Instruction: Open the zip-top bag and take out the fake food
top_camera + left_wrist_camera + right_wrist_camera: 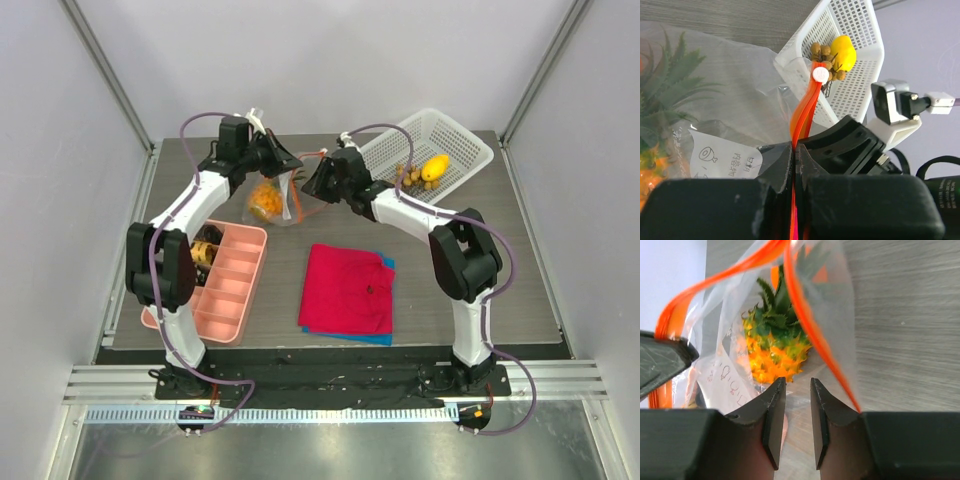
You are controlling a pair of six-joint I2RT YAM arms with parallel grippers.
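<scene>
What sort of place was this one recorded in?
Most likely a lab robot cell: the left arm and right arm are mounted on a metal rail, plain pale panels wall in the table, and props like the white mesh basket and pink divided tray sit on it.

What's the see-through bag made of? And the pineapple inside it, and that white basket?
The zip-top bag looks like thin, clear, glossy plastic film: it crinkles and you can see right through it. The pineapple looks like moulded toy plastic, with stiff, bright spikes, though the bag blurs it a little. The white basket seems to be hard plastic, moulded as a grid of little holes.
</scene>
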